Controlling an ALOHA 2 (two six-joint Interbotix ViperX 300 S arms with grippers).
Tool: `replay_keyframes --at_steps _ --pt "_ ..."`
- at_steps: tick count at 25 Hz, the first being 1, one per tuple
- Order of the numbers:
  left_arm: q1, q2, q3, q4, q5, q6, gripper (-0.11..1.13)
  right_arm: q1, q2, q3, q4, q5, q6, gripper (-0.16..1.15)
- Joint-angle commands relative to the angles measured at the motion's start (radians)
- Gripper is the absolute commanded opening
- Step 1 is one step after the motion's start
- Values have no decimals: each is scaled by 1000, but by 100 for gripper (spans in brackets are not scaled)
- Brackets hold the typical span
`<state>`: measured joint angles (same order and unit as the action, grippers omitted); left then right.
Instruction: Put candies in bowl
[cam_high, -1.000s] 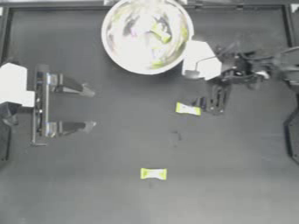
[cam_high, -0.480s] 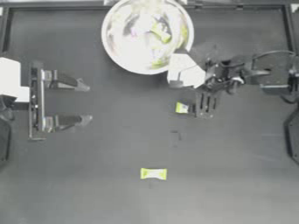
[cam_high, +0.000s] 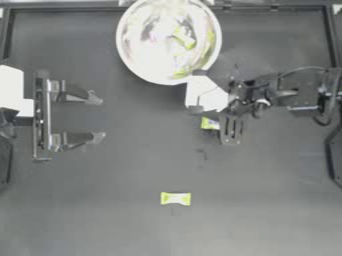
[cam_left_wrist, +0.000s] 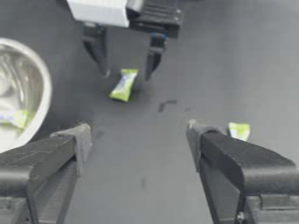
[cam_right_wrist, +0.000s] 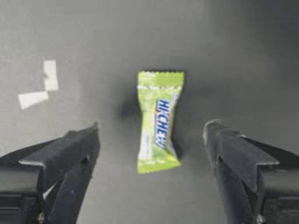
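Scene: a dark counter seen from above, with a robot arm at each side.
Bowl: the bowl sits at the far middle of the counter, with candies already inside, at least one yellow-green.
Near candy: a yellow-green candy lies flat on the counter, close below the bowl.
Far candy: a second candy lies well apart, toward the counter's front.
Right hand: the right hand is open, pointing down just beside the near candy; its wrist camera shows the candy centred between the spread jaws, untouched.
Change: a second ago this hand was farther right, clear of the candy; it has since slid left and lined up over it.
Meaning: the pick-up looks ready; lowering and closing seems the likely next step, then a short carry to the bowl.
Left hand: the left hand waits open at the left side, holding nothing.
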<state>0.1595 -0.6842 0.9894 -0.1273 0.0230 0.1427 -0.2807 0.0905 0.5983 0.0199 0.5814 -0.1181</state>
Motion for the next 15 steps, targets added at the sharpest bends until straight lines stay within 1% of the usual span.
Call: replay_keyframes --at_steps 1,6,15 --pt "0 -8 -9 -6 -8 -2 98 -5 0 -34 -15 -5 2 99" --pt "-2 -8 -9 -12 -6 -2 98 -25 14 -38 -29 -5 3 99" --pt "-2 -6 -9 -17 -8 -2 98 -46 35 -38 -26 -15 -8 99"
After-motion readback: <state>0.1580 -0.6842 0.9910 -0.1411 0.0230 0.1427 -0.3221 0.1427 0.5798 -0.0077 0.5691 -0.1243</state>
